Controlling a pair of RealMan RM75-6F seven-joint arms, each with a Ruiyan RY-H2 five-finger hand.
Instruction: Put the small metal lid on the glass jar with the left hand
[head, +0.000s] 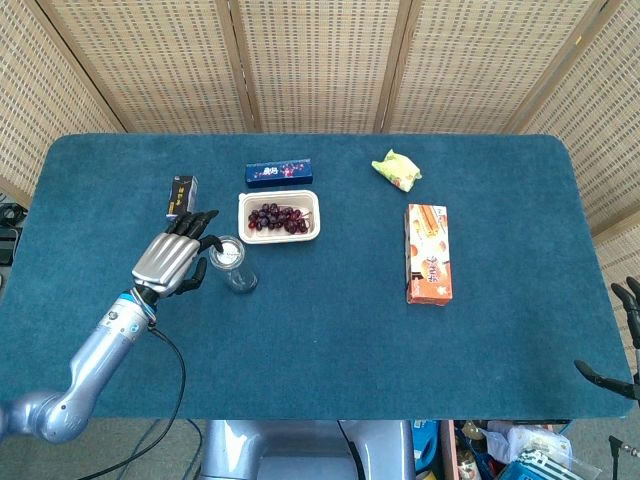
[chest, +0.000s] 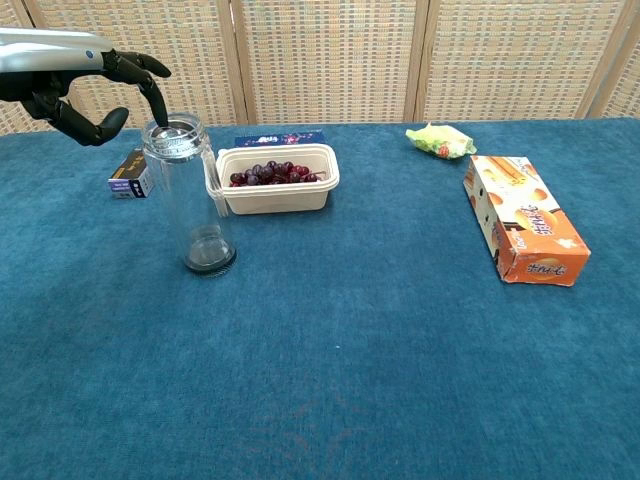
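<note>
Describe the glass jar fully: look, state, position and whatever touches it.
The glass jar is tall, clear and cylindrical, with a threaded neck and thick base. It stands upright on the blue table, just left of the grape tray. It looks empty. A small metal lid seems to sit on its mouth. The left hand hovers beside the top, one fingertip at the rim.

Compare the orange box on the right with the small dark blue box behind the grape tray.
The orange box is larger and bright orange with a snack picture; the dark blue box is slimmer and navy with light print. The orange box lies with its long side running toward the robot; the dark blue box lies crosswise, just behind the grape tray. Both are closed cartons lying flat on the blue table.
</note>
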